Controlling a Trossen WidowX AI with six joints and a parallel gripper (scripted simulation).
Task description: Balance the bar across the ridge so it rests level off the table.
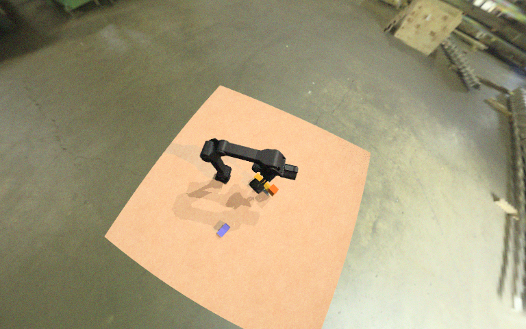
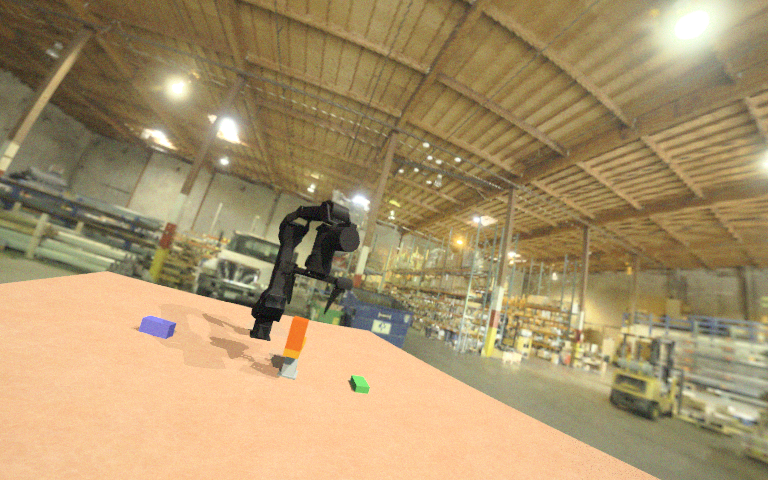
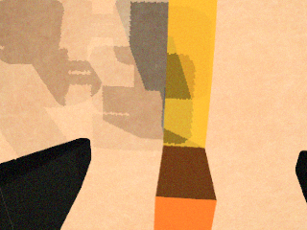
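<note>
The yellow bar (image 1: 266,186) (image 2: 291,354) (image 3: 192,24) carries an orange block (image 1: 273,189) (image 2: 296,333) (image 3: 184,216) on one end. In the exterior view it lies on top of the grey ridge (image 2: 288,367), with its orange end toward the camera and clear of the table. The far end is hidden there, and I cannot tell whether the bar is exactly level. My gripper (image 2: 308,307) (image 3: 196,156) is wide open and empty above the bar. In the wrist view its fingers stand apart on either side of the bar, touching nothing.
A blue block (image 1: 223,230) (image 2: 157,326) lies on the table (image 1: 294,248) (image 2: 141,418), well away from the ridge. A small green block (image 2: 359,384) lies to the right of the ridge in the exterior view; the arm hides it in the top view.
</note>
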